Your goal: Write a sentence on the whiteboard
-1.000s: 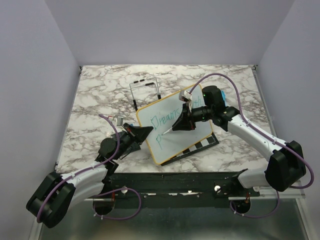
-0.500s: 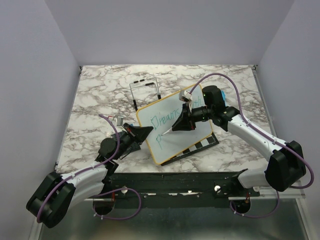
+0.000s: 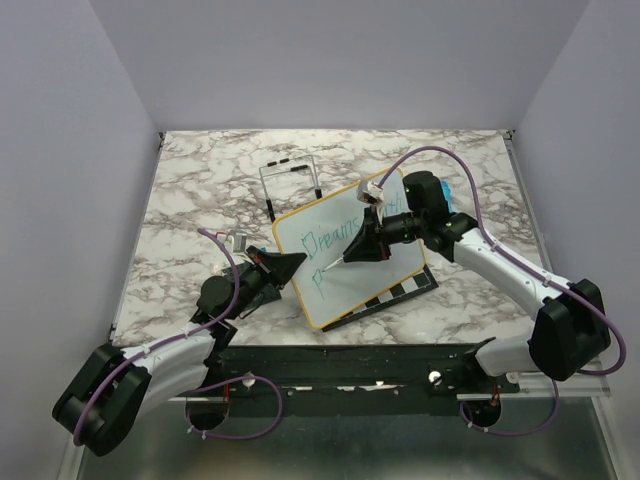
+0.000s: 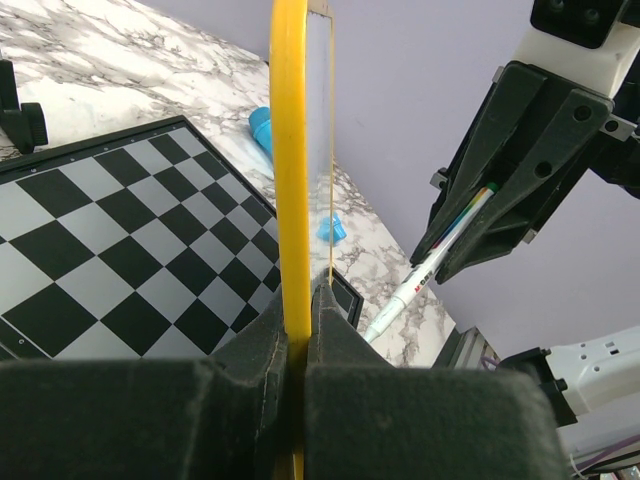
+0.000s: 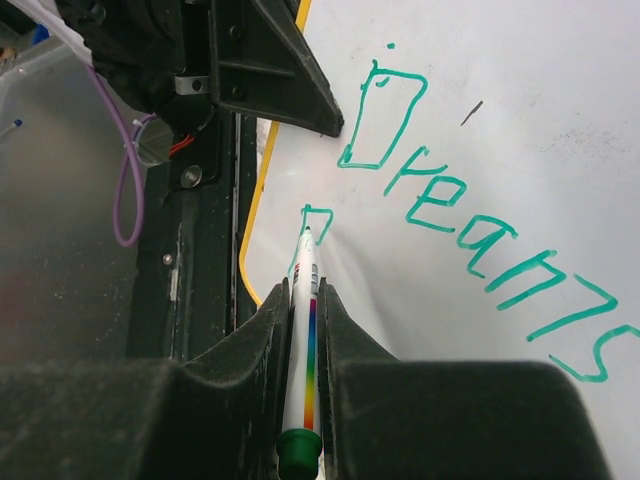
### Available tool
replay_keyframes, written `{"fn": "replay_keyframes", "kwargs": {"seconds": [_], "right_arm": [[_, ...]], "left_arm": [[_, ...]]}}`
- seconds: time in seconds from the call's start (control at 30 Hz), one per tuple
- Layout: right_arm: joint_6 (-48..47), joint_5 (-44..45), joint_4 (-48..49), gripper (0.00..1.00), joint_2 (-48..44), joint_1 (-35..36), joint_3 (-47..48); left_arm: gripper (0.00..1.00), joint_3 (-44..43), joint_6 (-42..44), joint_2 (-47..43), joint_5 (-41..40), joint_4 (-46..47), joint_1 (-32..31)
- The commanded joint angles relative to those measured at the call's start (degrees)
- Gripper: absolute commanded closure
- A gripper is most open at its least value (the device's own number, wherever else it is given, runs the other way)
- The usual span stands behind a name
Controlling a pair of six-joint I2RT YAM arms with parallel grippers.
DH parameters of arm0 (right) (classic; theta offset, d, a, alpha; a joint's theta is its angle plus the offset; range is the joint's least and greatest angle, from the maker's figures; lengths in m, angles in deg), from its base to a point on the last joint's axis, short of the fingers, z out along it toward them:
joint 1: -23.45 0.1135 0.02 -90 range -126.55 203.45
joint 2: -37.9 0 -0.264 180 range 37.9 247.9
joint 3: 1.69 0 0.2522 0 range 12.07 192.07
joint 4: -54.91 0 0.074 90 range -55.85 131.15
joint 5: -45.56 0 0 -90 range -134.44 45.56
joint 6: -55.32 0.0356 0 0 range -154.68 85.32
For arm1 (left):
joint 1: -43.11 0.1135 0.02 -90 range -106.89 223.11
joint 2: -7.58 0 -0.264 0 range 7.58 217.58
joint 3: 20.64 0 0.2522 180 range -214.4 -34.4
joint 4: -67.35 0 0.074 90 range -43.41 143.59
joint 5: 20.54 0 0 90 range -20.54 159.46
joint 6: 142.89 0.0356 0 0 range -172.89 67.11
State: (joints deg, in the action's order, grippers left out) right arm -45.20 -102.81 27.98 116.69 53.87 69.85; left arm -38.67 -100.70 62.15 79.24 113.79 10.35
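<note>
The whiteboard (image 3: 322, 286), yellow-framed, leans tilted above the chessboard (image 3: 404, 289). My left gripper (image 3: 298, 262) is shut on the frame at the board's left edge, and the left wrist view shows that yellow edge (image 4: 290, 150) pinched between its jaws (image 4: 300, 302). My right gripper (image 3: 352, 249) is shut on a white marker (image 5: 306, 330) with a rainbow stripe and green cap. The marker's tip touches the board (image 5: 520, 110) at a small teal "p"-like stroke (image 5: 318, 222). Above it the sentence (image 5: 470, 230) reads "Dreams" in teal.
The black-and-white chessboard (image 4: 120, 250) lies flat under the whiteboard. A black wire stand (image 3: 290, 180) is behind the board on the marble table (image 3: 200, 190). Blue objects (image 4: 265, 130) lie beyond the chessboard. A dark rail (image 3: 350, 365) runs along the near edge.
</note>
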Motion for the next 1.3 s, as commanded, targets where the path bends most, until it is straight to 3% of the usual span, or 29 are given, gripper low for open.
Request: {"fn": "replay_keyframes", "kwargs": {"seconds": [0.0, 0.5, 1.27], "right_arm": [[0.4, 0.3, 1.6, 0.99, 1.0, 0.1, 0.1], [2.0, 4.8, 2.6, 0.99, 3.0, 0.1, 0.1], [-3.3, 5.2, -4.2, 0.99, 2.3, 0.1, -2.4]], "left_arm": [[1.00, 0.6, 4.8, 0.2, 0.2, -0.4, -0.3], [1.00, 0.1, 4.8, 0.3, 0.2, -0.7, -0.3], [1.00, 0.2, 5.4, -0.7, -0.2, -2.0, -0.3]]}}
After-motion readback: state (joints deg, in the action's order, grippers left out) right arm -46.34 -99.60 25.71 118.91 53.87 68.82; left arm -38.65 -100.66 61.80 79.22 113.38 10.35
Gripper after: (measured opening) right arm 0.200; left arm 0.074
